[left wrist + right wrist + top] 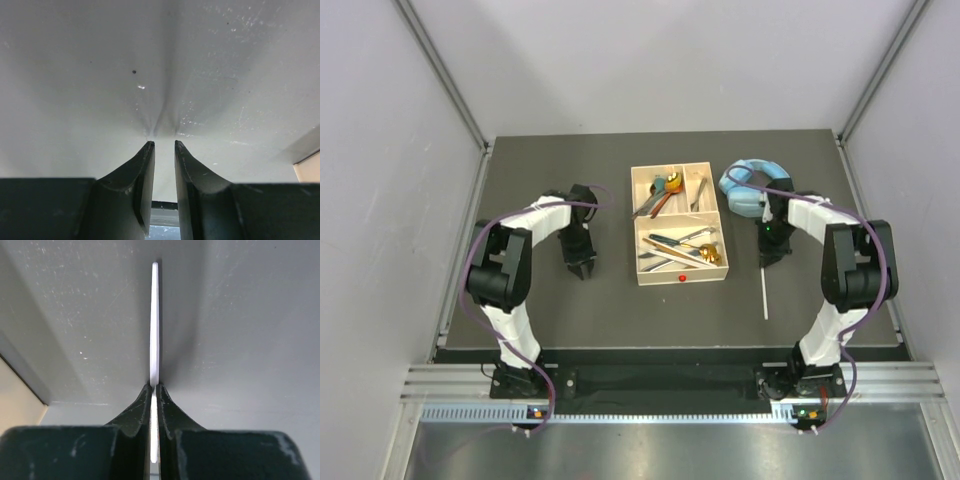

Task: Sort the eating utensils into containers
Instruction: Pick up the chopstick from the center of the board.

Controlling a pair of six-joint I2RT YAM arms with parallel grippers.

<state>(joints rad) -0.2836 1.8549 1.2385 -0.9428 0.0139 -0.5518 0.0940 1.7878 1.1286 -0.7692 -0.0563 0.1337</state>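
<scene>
A pale thin chopstick lies on the dark table right of the cream tray. My right gripper is shut on it near its middle. In the right wrist view the chopstick runs straight out from between the closed fingertips of the right gripper. The tray's compartments hold several utensils: gold and coloured spoons, knives and forks. My left gripper points down at the bare table left of the tray. It is open by a narrow gap with nothing between its fingers.
Light-blue headphones lie just behind the right gripper, beside the tray's far right corner. A red dot marks the tray's near rim. The tray's edge shows in the left wrist view and in the right wrist view.
</scene>
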